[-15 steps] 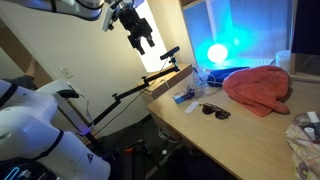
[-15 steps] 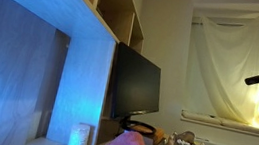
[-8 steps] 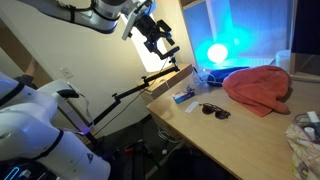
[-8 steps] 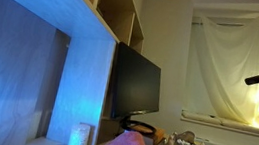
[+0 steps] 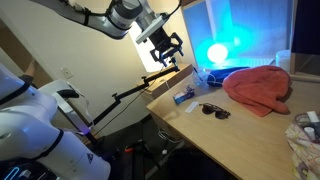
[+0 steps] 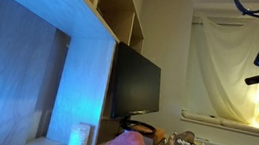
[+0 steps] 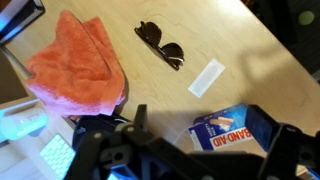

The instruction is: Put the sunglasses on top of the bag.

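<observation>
Reaching is judged the current step: the hand [image 5: 167, 50], spread and empty, is held well above the Band-Aid box; descent onto the sunglasses is called for next.

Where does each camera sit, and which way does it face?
An exterior view: beside the desk end, facing the blue lamp; arm and claw show.
An exterior view: low on the desk, facing monitor and curtain; claw top right.
Wrist view: looks down on the desk; claw fingers at bottom.
Shared: sunglasses and orange cloth, in wrist and an exterior view.
</observation>
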You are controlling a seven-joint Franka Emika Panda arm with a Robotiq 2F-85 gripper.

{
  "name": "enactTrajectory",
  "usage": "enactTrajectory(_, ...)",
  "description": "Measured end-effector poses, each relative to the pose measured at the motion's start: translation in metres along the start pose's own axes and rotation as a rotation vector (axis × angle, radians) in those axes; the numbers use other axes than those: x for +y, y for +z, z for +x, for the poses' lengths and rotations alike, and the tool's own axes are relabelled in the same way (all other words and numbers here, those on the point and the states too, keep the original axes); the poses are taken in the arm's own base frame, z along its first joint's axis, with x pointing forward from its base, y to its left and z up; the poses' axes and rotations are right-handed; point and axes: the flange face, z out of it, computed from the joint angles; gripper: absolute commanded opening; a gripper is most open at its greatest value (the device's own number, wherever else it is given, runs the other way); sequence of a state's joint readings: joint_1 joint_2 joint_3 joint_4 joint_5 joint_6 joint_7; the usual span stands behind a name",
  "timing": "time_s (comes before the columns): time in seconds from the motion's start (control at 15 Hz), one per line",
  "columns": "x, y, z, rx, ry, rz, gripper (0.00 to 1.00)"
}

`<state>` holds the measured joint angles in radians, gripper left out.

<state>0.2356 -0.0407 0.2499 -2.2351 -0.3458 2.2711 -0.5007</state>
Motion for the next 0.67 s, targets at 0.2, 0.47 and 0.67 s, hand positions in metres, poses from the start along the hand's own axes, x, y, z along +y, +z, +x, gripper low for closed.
enactTrajectory(0.2, 0.001, 0.024, -0.003, -0.046, -0.153, 0.055, 1.00)
enactTrajectory(0.47, 0.007, 0.036, -0.003, -0.120, -0.189, 0.087, 1.00)
enactTrajectory(0.67, 0.007, 0.035, -0.001, -0.120, -0.192, 0.086, 1.00)
